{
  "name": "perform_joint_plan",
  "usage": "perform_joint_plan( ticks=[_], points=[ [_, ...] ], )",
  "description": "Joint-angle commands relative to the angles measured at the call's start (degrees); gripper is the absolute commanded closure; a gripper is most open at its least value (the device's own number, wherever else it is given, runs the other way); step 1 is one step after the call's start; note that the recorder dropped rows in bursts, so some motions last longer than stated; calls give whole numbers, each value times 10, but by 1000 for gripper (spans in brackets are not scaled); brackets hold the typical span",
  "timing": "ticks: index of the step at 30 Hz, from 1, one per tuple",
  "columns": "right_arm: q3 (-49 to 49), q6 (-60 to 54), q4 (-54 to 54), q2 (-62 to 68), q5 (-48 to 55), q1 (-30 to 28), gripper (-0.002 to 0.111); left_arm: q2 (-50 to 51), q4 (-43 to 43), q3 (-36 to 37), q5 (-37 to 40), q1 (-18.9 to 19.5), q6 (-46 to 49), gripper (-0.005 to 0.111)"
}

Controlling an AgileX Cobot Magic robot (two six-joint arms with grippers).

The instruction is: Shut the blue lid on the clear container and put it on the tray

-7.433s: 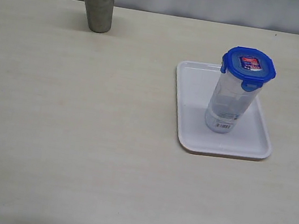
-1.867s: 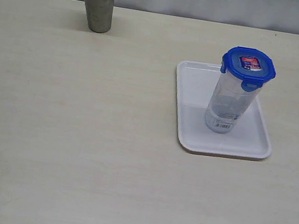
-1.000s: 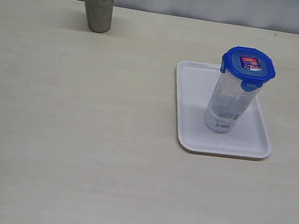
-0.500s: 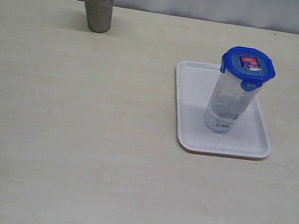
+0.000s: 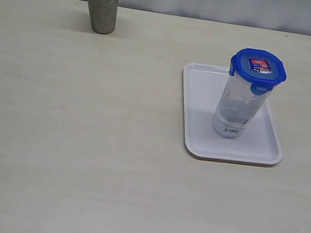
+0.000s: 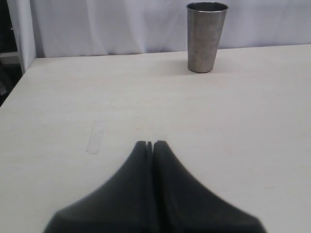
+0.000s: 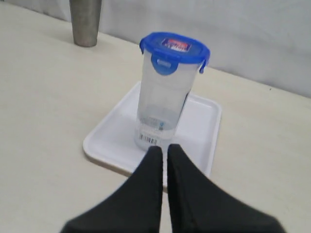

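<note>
Right hand (image 7: 164, 147) newly in sight, closed and empty, apart from the clear container (image 7: 163, 104) on the tray (image 7: 204, 121).

- A pale cream wood-grain tabletop (image 5: 80, 140) fills almost the whole exterior view, evenly lit, with only soft shadows.
- A white pleated curtain (image 5: 222, 2) hangs behind its far edge, across the top of the frame.
- In the left wrist view, a dark gap (image 6: 4, 29) shows at the upper left, beside the curtain.
</note>
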Motion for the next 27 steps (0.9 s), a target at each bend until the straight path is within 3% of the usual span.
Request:
perform_joint_plan(
  ticks=[1, 4, 9, 22, 27],
  points=[
    [28, -3, 1, -3, -4, -3, 104, -2, 0, 2, -3, 2, -2, 107],
    [28, -3, 14, -3, -24, -3, 104, -2, 0, 2, -3, 2, -2, 107],
    [28, -3, 134, -3, -29, -3, 104, -2, 0, 2, -3, 2, -2, 107],
    [28, -3, 127, -3, -32, -5, 104, -2, 0, 2, -3, 2, -2, 107],
    [28, -3, 123, -3, -32, -46, 104, -2, 0, 2, -3, 2, -2, 107]
  ],
)
